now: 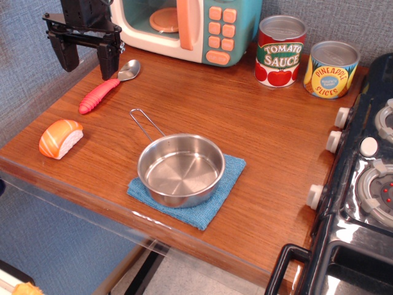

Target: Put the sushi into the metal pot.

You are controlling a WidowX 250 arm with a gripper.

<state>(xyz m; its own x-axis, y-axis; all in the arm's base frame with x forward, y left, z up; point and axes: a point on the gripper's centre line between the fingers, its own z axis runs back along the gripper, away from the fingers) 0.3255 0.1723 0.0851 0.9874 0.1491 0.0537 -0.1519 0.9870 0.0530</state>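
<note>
Wooden counter (258,135): empty metal pot (180,169) on blue cloth (212,206), sushi (60,138) apart, hand (86,60) spread wide.

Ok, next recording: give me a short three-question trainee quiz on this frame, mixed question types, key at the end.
1. True or false: the sushi already lies inside the metal pot.
2. Multiple choice: what does the metal pot rest on? A) the stove B) a blue cloth C) the bare wood
3. Short answer: which object lies nearest the tool?

Key:
1. False. The sushi lies on the table near its left edge, apart from the pot, which is empty.
2. B, the blue cloth.
3. The red-handled spoon, just below the open tool's fingers.
</note>
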